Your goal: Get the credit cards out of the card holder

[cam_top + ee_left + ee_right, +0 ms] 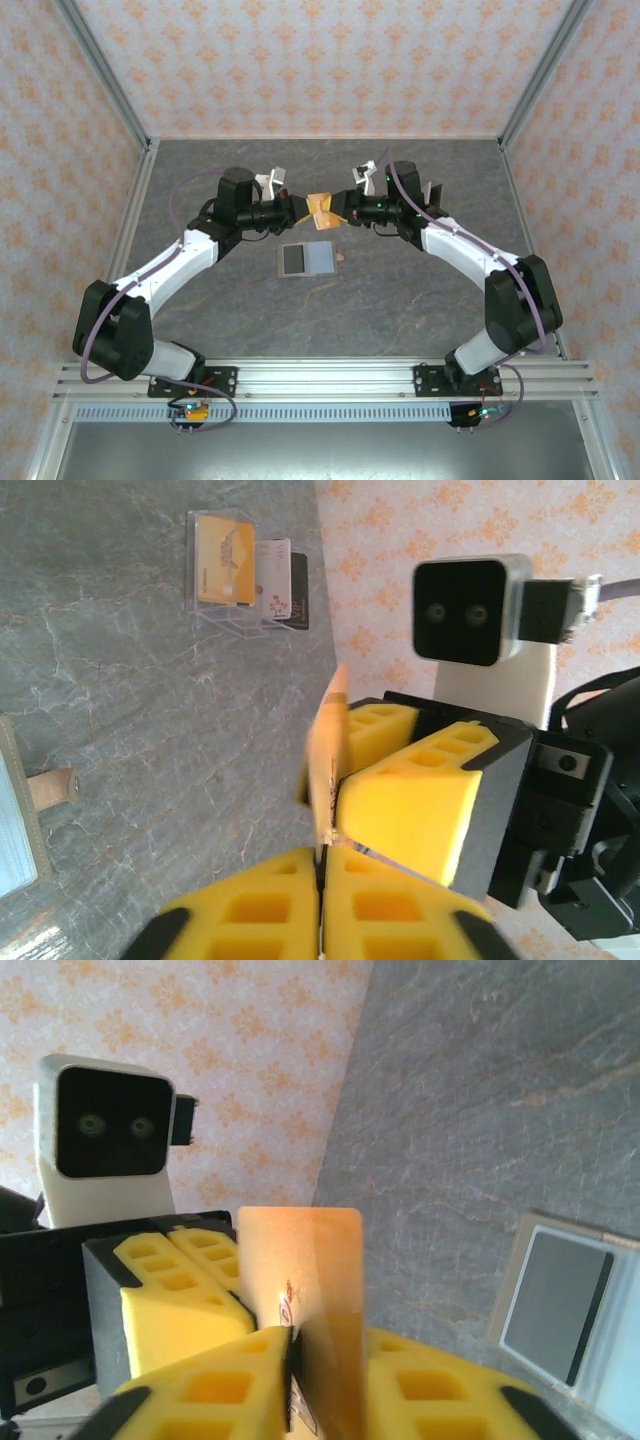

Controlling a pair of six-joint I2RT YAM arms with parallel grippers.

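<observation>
card holder (308, 260): you see it lying open and flat, grey-blue panels up, small tan tab (338, 258) on its right edge.
credit card (323, 212): orange, up in the air, just beyond the holder.

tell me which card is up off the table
The orange card, pinched between the left gripper and right gripper above the table. The yellow card, white card and dark card sit in the clear stand resting on it.
</observation>
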